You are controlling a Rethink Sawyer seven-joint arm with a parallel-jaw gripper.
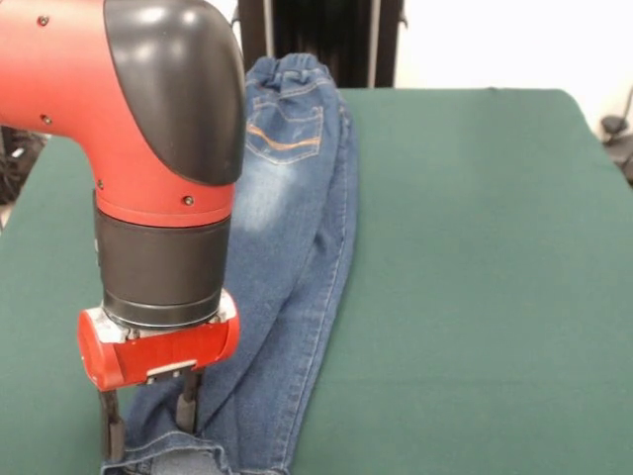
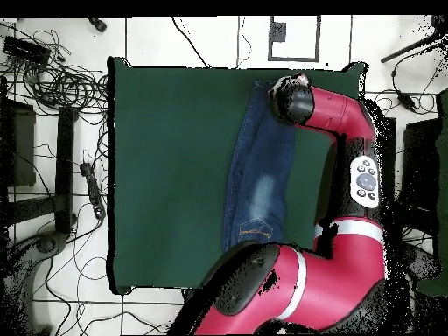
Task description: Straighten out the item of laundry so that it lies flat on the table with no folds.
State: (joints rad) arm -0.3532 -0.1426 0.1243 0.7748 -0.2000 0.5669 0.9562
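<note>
A green table (image 1: 475,247) fills most of the front view, with a pale wall and dark stand legs behind it; from overhead it sits on a tiled floor strewn with black cables (image 2: 61,96). The jeans (image 1: 297,237) lie lengthwise on the cloth, folded over so the two legs are stacked into one long strip. The gathered waistband is at the far edge in the front view, with an orange-stitched pocket (image 1: 287,129) and a faded patch just below it, and the cuffs are at the near edge. From overhead the jeans (image 2: 260,166) run from the top edge of the table toward the robot's base, right of the table's middle. The red and black arm (image 1: 158,148) reaches down over the cuff end. The gripper (image 1: 148,426) has its two dark fingers (image 1: 188,406) apart and lowered onto the denim at the cuffs; I cannot tell whether they pinch any cloth.
</note>
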